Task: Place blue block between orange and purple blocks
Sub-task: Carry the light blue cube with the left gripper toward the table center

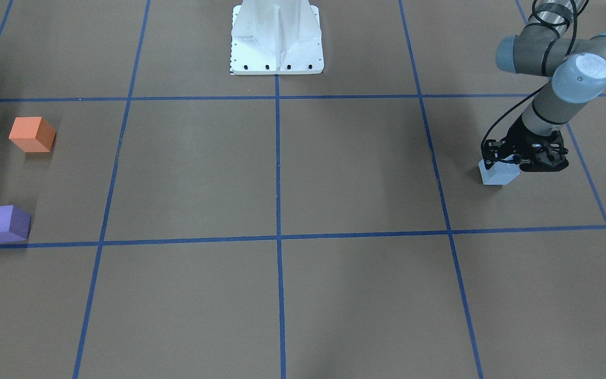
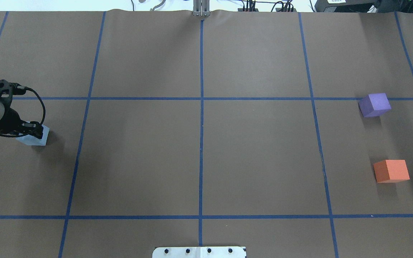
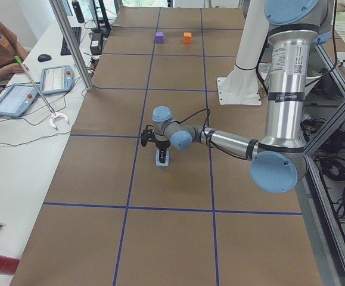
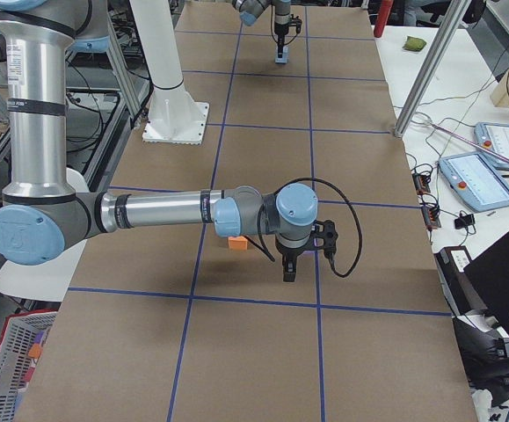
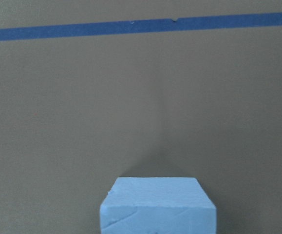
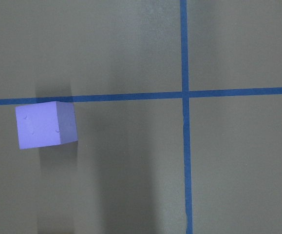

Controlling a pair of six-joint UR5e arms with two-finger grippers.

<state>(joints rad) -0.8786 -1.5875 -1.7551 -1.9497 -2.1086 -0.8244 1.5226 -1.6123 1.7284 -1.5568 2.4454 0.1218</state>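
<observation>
**A:** Where was the blue block (image 1: pixel 498 175) at that moment?

**B:** On the tabletop (image 1: pixel 282 173), close to the edge on the robot's left. The left tool (image 1: pixel 504 164) was down right over it. The left wrist camera showed only the block's top, low and centred, with no fingers in the shot.

**A:** So was the tool clenched on it?

**B:** I couldn't tell. It sat on or around the block, but no view showed whether it was gripping or slack. The block looked to be resting on the paper, so I judged the grasp to be the step in hand.

**A:** How should that have been done well?

**B:** The block sat slightly turned against the tape lines, so the fingers needed to meet two opposite flat faces squarely, not a corner. Then a firm close and a straight lift before any sideways travel.

**A:** And the goal?

**B:** At the opposite edge, on the robot's right. The orange block (image 1: pixel 32 134) lay nearer the robot's side and the purple block (image 1: pixel 4 223) nearer the operators' edge, apart, with bare paper between them.

**A:** Anything in the way?

**B:** The right tool (image 4: pixel 289 271) hung near the orange block. Its state I couldn't tell. The long carry probably called for care at that end.
</observation>
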